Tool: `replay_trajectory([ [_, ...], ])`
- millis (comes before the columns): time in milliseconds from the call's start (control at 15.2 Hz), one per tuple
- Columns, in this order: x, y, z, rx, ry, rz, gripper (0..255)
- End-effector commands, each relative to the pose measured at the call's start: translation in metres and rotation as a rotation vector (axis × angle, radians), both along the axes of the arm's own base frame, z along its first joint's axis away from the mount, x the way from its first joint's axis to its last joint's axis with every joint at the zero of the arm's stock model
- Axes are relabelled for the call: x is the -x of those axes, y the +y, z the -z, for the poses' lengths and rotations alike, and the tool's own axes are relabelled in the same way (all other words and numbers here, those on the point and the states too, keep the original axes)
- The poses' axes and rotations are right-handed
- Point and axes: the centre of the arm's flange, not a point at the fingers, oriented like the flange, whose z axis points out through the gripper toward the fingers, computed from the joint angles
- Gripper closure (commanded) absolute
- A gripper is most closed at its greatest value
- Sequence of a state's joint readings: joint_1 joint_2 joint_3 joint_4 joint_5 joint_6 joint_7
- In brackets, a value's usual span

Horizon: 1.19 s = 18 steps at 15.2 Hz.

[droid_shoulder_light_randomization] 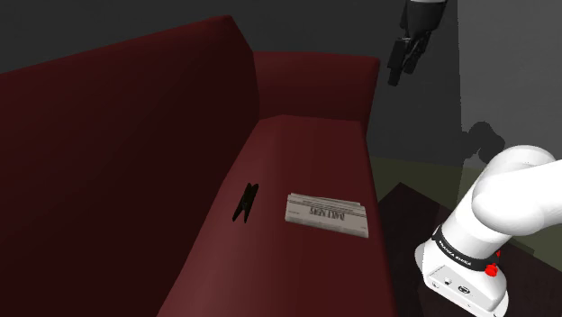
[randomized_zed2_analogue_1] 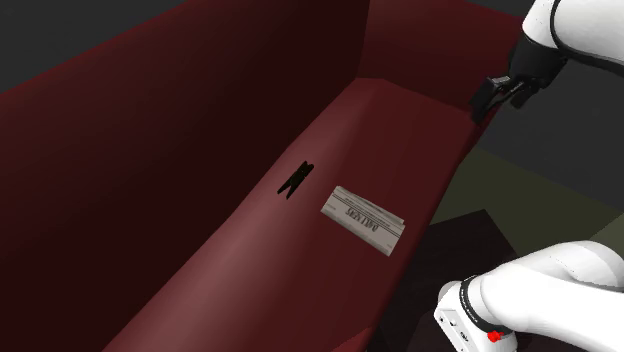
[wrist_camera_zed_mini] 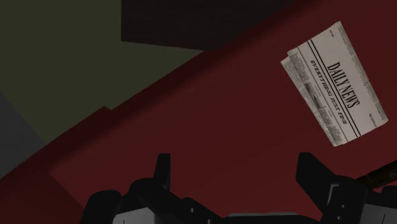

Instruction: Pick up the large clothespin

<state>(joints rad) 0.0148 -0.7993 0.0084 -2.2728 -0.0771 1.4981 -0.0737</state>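
Two fingers [wrist_camera_zed_mini: 161, 170] stood apart, empty; gripper [droid_shoulder_light_randomization: 399, 65] hung upper right, black clothespin [droid_shoulder_light_randomization: 245, 203] lay mid-frame on the sofa [droid_shoulder_light_randomization: 306, 153].

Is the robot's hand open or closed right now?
Open. In the wrist view the gripper's two black fingers stand apart, with the red sofa seat between them; they clasp nothing.

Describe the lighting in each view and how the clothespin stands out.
Shoulder view: dim, the black clothespin a silhouette on the dark red sofa. Second exterior view: equally dim, the white robot arm brightest. Wrist view: black pincer dark against the sofa.
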Motion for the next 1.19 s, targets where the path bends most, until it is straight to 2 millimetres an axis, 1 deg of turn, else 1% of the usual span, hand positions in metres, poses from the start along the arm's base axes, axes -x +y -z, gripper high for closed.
replay_trajectory([
  [0, 0.0, 0.0, 0.0, 0.0, 0.0, 0.0, 0],
  [264, 0.0, 0.039, 0.032, -0.018, -0.003, 0.102, 0],
  [528, -0.005, 0.079, 0.063, -0.035, -0.006, 0.204, 0],
  [792, -0.014, 0.119, 0.094, -0.053, -0.009, 0.306, 0],
  [1122, -0.03, 0.167, 0.131, -0.074, -0.013, 0.433, 0],
])
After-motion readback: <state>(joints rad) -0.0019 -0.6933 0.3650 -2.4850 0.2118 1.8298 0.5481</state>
